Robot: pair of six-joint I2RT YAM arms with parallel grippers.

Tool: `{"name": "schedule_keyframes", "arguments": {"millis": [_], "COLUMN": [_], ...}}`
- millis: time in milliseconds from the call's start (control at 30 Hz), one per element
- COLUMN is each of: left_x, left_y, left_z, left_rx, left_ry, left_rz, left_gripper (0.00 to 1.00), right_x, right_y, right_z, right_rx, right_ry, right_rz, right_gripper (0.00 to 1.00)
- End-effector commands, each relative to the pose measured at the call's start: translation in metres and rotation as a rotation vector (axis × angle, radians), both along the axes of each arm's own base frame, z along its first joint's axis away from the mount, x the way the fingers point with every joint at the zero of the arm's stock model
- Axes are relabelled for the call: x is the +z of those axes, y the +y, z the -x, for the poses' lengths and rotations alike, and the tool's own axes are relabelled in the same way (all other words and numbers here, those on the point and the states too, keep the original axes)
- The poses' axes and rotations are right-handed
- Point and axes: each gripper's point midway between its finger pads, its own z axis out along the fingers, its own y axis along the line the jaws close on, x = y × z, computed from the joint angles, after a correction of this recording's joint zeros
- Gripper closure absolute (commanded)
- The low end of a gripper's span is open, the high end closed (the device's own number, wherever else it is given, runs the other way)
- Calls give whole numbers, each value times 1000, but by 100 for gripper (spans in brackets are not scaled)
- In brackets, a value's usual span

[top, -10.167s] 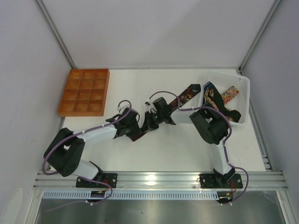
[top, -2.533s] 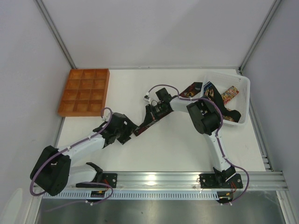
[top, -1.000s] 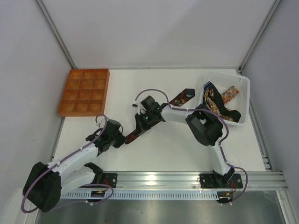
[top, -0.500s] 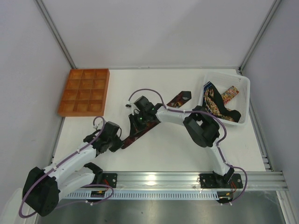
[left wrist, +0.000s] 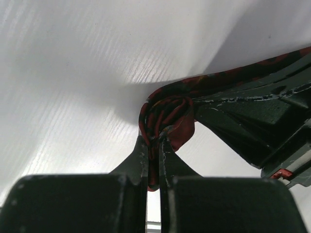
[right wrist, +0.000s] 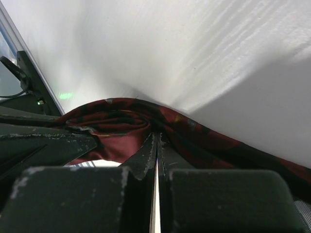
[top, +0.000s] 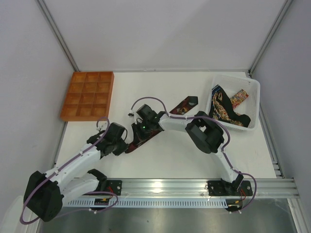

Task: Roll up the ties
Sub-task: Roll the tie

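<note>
at far right corner, basket (top: 238,78) filled with ties (top: 224,104); maroon tie (top: 186,106) clamped mid-desk by left gripper (left wrist: 154,141), right gripper (right wrist: 156,138).

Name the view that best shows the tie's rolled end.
Left wrist: the tie sits coiled and centred, pinched in the left gripper. Top shows only a dark sliver there; right wrist shows folded cloth in the right gripper, no coil.

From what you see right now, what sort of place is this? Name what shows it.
Probably a robot lab work cell: a left arm and right arm bolted to an aluminium rail, plain white walls, and an orange tray and basket on a white table.
</note>
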Motion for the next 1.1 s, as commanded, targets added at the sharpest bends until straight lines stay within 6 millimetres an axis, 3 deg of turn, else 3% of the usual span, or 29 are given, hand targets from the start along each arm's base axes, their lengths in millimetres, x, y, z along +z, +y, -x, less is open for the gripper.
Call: {"name": "schedule_keyframes", "arguments": {"millis": [0, 167, 267, 433, 633, 1067], "left_x": [25, 26, 31, 26, 21, 20], "left_y": [-2, 5, 12, 8, 9, 11], "left_z": [-20, -25, -23, -17, -15, -14], "left_rx": [-2, -34, -10, -13, -12, -21], "left_ry": [-37, 26, 42, 31, 47, 56], "left_rz": [-32, -140, -170, -123, -128, -149], "left_gripper": [100, 99, 100, 100, 99, 100], "right_x": [3, 2, 3, 32, 47, 61], "right_y": [19, 20, 12, 2, 6, 17], "right_z": [13, 14, 4, -14, -2, 0], "right_rx": [37, 43, 23, -3, 21, 20], "right_ry": [14, 6, -39, -91, -70, -91], "right_rz": [-40, -34, 6, -6, -42, -73], "right_gripper": [100, 100, 100, 100, 100, 100]}}
